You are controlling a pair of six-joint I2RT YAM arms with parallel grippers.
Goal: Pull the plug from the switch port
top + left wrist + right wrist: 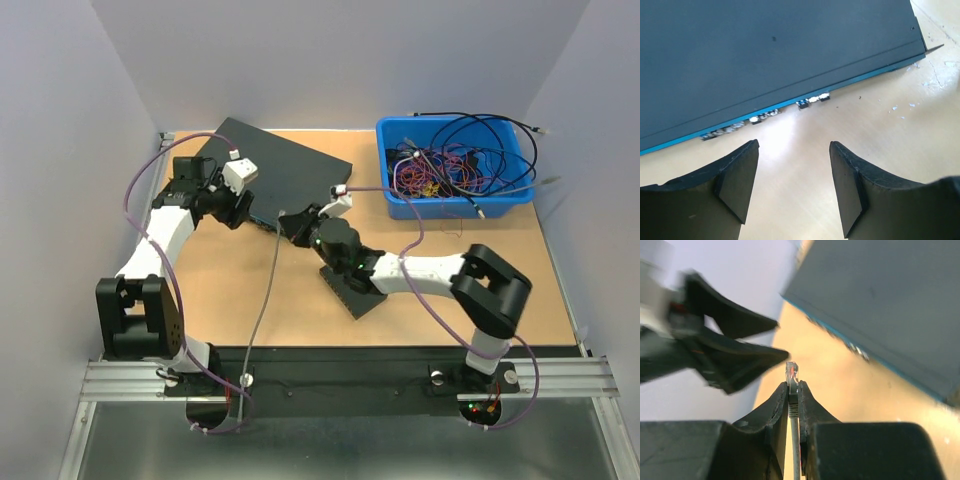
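At the left, the left gripper (794, 185) hovers over the table (420, 300) with its fingers (737, 180) spread apart and nothing between them. It points at the front edge of the switch (275, 160), a flat black box lying toward the back left of the table. Just right of it, the right gripper (794, 390) has its fingers pinched on the grey cable (262, 300) just behind the plug (791, 371). The clear plug tip sticks out past the fingertips, in the air and apart from the switch's row of ports. The cable trails down toward the near edge. At the far right stands a blue bin (455, 205) holding a tangle of wires (450, 165).
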